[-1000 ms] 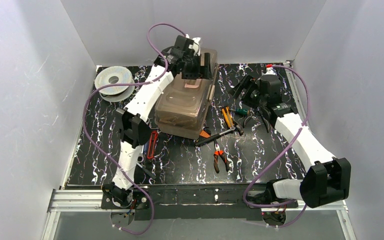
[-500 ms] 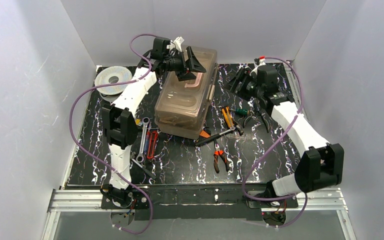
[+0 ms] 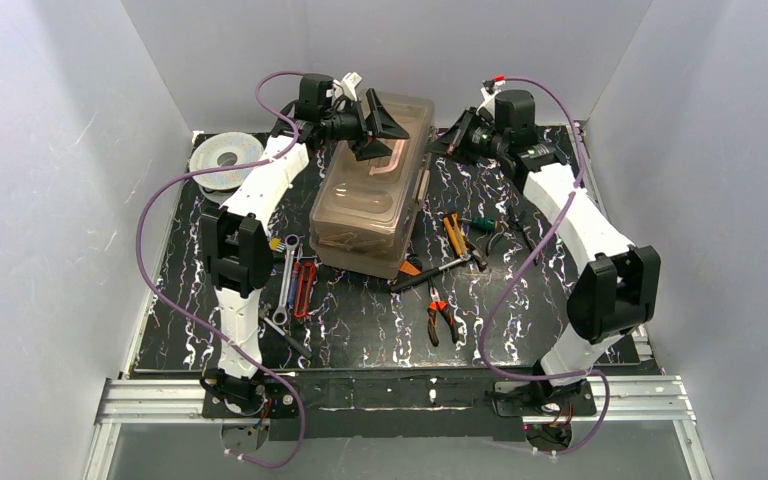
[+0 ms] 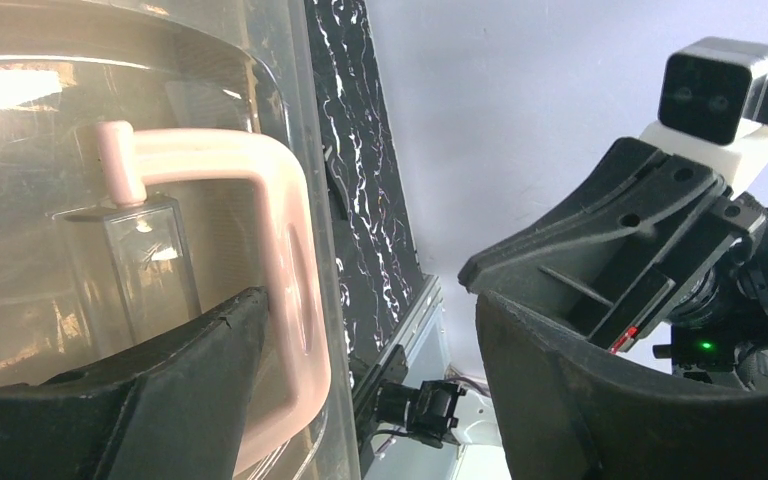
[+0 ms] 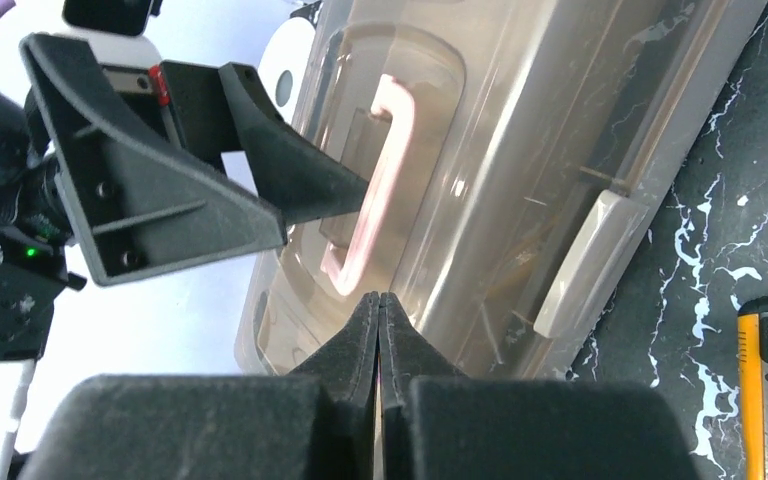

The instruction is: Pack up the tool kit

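Note:
The tan toolbox with its translucent brown lid stands shut at the back middle of the mat. My left gripper hovers open over the lid's far end. The pale pink handle lies flat between its fingers, close against one finger. My right gripper is shut and empty, in the air by the box's far right side, pointing at the lid. Loose on the mat are orange pliers, a hammer, a green screwdriver and a wrench.
A round grey spool sits at the back left. Red-handled pliers lie beside the wrench, left of the box. A yellow knife lies right of it, and a cream latch is on the box's side. White walls enclose the mat.
My right gripper has closed and swung from the right-hand tools up and left toward the toolbox's far side. My left gripper has turned sideways over the handle, still open.

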{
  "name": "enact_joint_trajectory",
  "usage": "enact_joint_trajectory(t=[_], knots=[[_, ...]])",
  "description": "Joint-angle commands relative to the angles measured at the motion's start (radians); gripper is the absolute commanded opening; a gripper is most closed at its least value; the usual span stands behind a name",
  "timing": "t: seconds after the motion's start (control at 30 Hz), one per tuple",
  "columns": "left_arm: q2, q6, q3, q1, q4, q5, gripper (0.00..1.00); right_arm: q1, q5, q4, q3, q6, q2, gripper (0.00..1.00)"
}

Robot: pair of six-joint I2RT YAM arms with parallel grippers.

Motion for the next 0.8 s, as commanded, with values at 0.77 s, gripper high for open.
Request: enact_joint_trajectory(t=[0.77], knots=[[-0.120,-0.023,-0.045,0.040,0.053,0.064,0.74,0.099,0.029,-0.261,0.392,0.046,0.295,0.01]])
